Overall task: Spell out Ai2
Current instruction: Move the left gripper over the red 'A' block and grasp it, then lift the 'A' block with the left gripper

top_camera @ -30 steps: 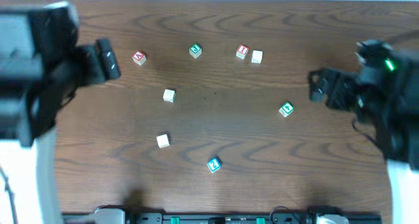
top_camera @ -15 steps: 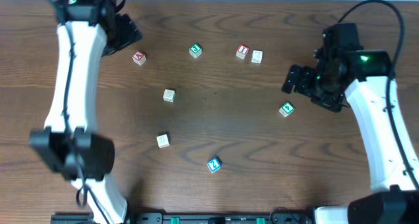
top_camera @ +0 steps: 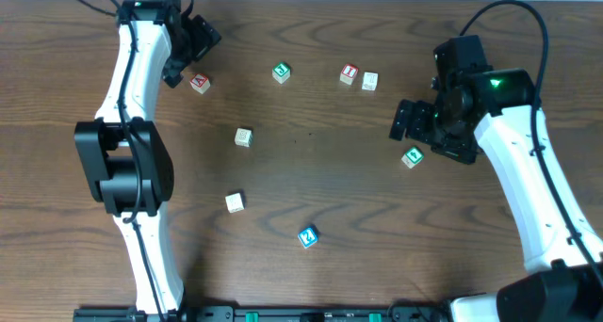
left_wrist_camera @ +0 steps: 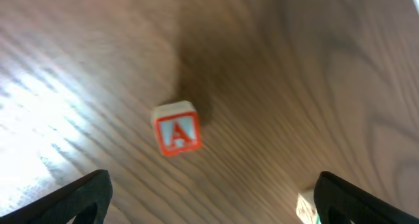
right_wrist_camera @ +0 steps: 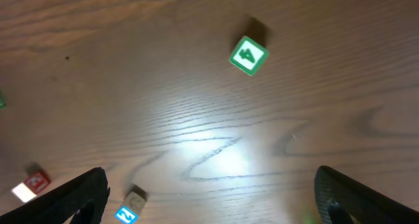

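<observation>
The red A block (top_camera: 199,83) lies at the back left and shows in the left wrist view (left_wrist_camera: 176,128), letter up. My left gripper (top_camera: 185,56) hovers just behind it, open and empty (left_wrist_camera: 211,182). The red I block (top_camera: 349,74) lies at the back, right of centre. The blue 2 block (top_camera: 307,237) lies near the front and shows in the right wrist view (right_wrist_camera: 127,213). My right gripper (top_camera: 405,121) is open and empty (right_wrist_camera: 211,185), above, just behind and right of a green block (top_camera: 412,157), which also shows in the right wrist view (right_wrist_camera: 248,56).
Another green block (top_camera: 281,72) lies at the back centre. A white block (top_camera: 369,81) lies just right of the I block. Two plain wooden blocks (top_camera: 243,136) (top_camera: 235,202) lie left of centre. A red block (right_wrist_camera: 31,185) shows at the right wrist view's left edge.
Both arms have swung in over the table. The left gripper went to the back left by the A block. The right gripper moved left toward the green block. No block has moved.
</observation>
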You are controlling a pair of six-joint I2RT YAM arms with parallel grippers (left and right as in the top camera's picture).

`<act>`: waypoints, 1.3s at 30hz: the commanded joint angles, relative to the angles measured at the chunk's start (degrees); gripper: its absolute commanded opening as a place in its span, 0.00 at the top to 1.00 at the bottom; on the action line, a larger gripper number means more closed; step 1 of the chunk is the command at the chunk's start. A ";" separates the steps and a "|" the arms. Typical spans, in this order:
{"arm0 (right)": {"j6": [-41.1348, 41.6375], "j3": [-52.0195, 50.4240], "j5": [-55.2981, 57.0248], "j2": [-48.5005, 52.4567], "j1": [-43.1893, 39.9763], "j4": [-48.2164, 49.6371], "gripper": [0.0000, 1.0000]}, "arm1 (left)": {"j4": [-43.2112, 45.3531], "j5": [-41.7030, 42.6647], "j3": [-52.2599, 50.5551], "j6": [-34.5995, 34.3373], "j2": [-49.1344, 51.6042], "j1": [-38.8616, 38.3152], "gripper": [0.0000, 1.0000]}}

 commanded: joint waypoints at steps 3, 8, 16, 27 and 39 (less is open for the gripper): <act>1.22 0.74 1.92 -0.04 0.66 -0.20 0.01 | -0.68 -2.49 0.79 -7.48 2.84 0.22 0.02; 1.22 0.74 2.03 -0.04 0.68 -0.20 0.01 | -0.39 -0.57 0.76 -8.68 5.09 0.22 0.07; 1.20 0.74 2.05 -0.04 0.68 -0.28 0.01 | 0.52 1.09 0.76 -8.20 8.15 0.22 0.07; 1.20 0.59 2.08 -0.02 0.68 -0.44 0.01 | 2.84 1.11 0.76 -7.58 9.35 0.13 0.25; 1.18 0.57 2.05 -0.02 0.68 -0.46 0.01 | 2.34 -0.55 0.70 -7.50 9.40 0.11 0.37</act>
